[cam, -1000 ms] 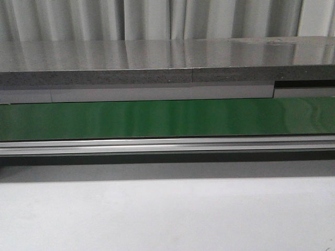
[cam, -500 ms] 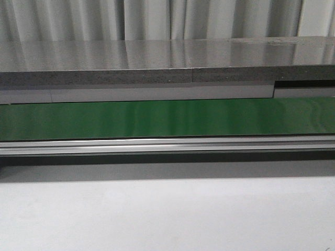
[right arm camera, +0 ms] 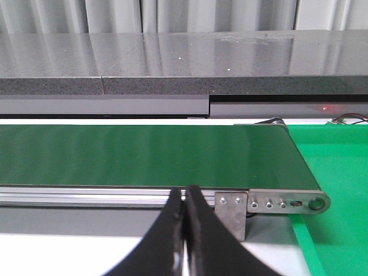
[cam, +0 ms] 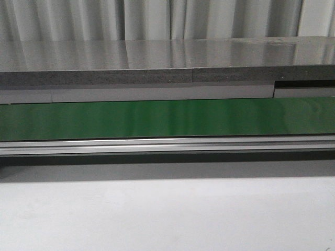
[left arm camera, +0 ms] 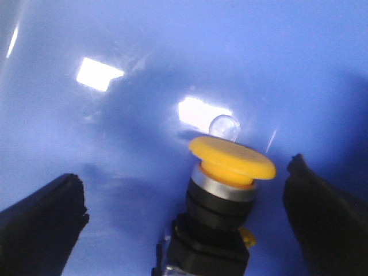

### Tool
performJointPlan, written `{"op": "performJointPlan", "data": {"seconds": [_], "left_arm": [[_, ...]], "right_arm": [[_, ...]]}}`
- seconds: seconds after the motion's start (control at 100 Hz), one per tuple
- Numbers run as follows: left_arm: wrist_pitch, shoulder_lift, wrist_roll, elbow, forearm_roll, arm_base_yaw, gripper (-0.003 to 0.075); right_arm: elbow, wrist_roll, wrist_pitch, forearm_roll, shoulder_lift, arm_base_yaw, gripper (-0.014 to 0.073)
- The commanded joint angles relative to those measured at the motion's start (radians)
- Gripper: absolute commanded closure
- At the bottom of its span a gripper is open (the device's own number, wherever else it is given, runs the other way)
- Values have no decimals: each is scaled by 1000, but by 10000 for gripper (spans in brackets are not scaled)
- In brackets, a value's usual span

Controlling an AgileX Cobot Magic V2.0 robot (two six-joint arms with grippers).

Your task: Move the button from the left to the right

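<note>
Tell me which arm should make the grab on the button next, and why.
Left. Its wrist view shows the button lying on its side on a blue surface between the open fingers of the left gripper. The right gripper is shut, facing the green conveyor belt, no button in its view.

The button [left arm camera: 221, 201] is seen lying on its side on a glossy blue surface [left arm camera: 172, 69]. A yellow-orange mushroom cap, a silver collar and a black body are shown.

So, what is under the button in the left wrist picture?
The button lies on its side on a glossy blue surface, between the open fingers of the left gripper. Its black body covers the spot directly beneath it.
</note>
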Motion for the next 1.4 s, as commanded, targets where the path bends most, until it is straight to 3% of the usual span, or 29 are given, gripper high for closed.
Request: {"op": "performJointPlan", "data": {"seconds": [0.0, 0.27, 0.64, 0.97, 1.14, 1.39], "left_arm": [[-12, -42, 0, -24, -17, -6, 50], [3, -42, 0, -24, -16, -6, 205], [52, 16, 0, -23, -18, -8, 233], [52, 9, 0, -23, -18, -8, 608], [56, -33, 0, -27, -18, -8, 680], [56, -145, 39, -29, -30, -8, 700]], "right_arm": [[-15, -5, -83, 3, -19, -3, 662], [-15, -5, -83, 3, -19, -3, 662], [-15, -5, -83, 3, -19, -3, 662], [-15, -5, -83, 3, -19, -3, 662], [-15, -5, -83, 3, -19, -3, 662], [-15, -5, -83, 3, -19, -3, 662]]}}
